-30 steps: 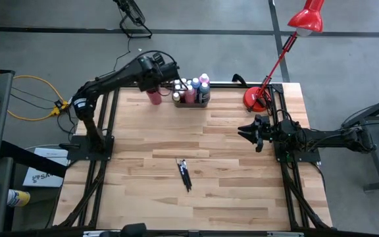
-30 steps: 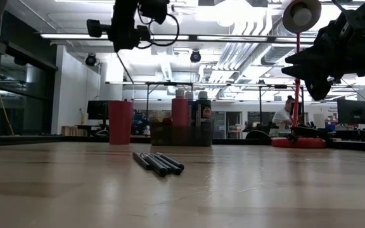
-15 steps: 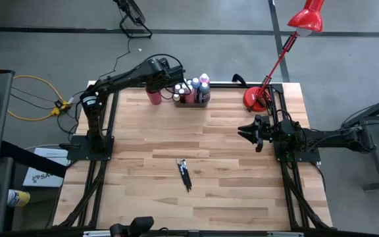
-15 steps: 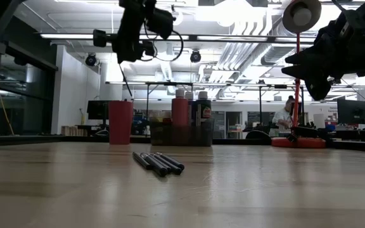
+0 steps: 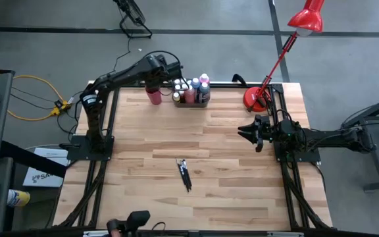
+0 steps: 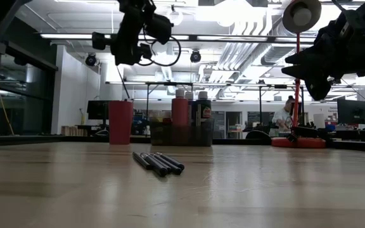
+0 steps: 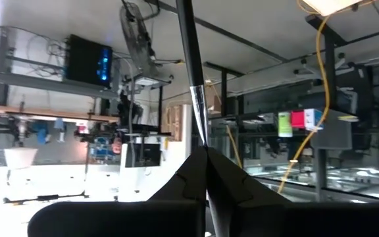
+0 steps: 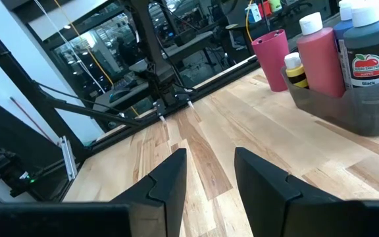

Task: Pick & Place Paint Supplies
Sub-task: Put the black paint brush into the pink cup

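Observation:
My left gripper (image 5: 170, 68) hangs high over the table's far edge, above the red cup (image 5: 153, 96) and the grey tray (image 5: 191, 97). It is shut on a thin dark paintbrush (image 7: 188, 59). The tray holds paint bottles (image 6: 180, 109) in red, blue and black with pale caps. Several more dark paintbrushes (image 5: 185, 174) lie flat on the wood near the table's middle and also show in the low view (image 6: 158, 163). My right gripper (image 5: 247, 132) waits open above the table's right side, facing the tray (image 8: 347, 99). My left gripper pinches the paintbrush between its two shut fingers (image 7: 193, 172), next to the pale metal ferrule (image 7: 199, 112). The dark handle (image 7: 183, 26) runs on past the fingertips. The brush is lifted clear of the table, the cup and the tray.
A red desk lamp (image 5: 256, 99) stands on the far right corner, its arm reaching up over the edge. The cup (image 6: 120, 122) and tray (image 6: 181, 134) sit close together at the far edge. Bare wood lies between them and the loose brushes.
My left gripper, still shut on the brush, has shifted a little toward the table's right above the cup and tray, then eased slightly back. The right arm and the brushes on the table have stayed put.

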Robot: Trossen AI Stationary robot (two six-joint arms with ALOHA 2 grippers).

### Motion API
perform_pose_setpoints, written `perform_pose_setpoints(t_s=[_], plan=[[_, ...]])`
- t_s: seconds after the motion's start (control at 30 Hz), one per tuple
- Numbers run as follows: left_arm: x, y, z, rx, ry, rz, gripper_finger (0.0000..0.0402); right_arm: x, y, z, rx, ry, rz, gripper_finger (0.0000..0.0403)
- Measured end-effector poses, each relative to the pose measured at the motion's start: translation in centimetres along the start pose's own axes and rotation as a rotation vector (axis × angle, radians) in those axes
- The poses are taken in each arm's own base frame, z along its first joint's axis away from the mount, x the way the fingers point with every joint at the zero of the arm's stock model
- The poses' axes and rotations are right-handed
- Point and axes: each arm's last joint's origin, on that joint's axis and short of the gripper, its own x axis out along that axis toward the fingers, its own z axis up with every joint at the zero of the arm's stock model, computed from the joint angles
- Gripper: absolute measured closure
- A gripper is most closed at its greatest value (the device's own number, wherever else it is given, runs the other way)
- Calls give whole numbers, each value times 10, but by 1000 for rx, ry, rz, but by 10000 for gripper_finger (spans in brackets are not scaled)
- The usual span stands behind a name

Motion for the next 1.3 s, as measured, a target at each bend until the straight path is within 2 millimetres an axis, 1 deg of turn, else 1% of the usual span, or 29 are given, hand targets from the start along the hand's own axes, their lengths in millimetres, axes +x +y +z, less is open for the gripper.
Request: perform_pose_setpoints(t_s=[0.2, 0.33, 0.57, 0.83, 1.03, 1.2, 1.3], plan=[[11, 0, -5, -15, 4, -33, 401, 0, 0, 0, 0, 0, 1, 280], [13, -1, -5, -3, -37, -45, 401, 0, 0, 0, 0, 0, 1, 280], [16, 3, 2, 18, -54, -55, 401, 0, 0, 0, 0, 0, 1, 280], [23, -1, 17, 70, -46, -86, 399, 0, 0, 0, 0, 0, 1, 280], [23, -1, 18, 67, -71, -89, 372, 0, 0, 0, 0, 0, 0, 280], [23, -2, 19, 47, -84, -92, 339, 0, 0, 0, 0, 0, 1, 280], [22, -1, 18, 17, -59, -87, 320, 0, 0, 0, 0, 0, 0, 280]])
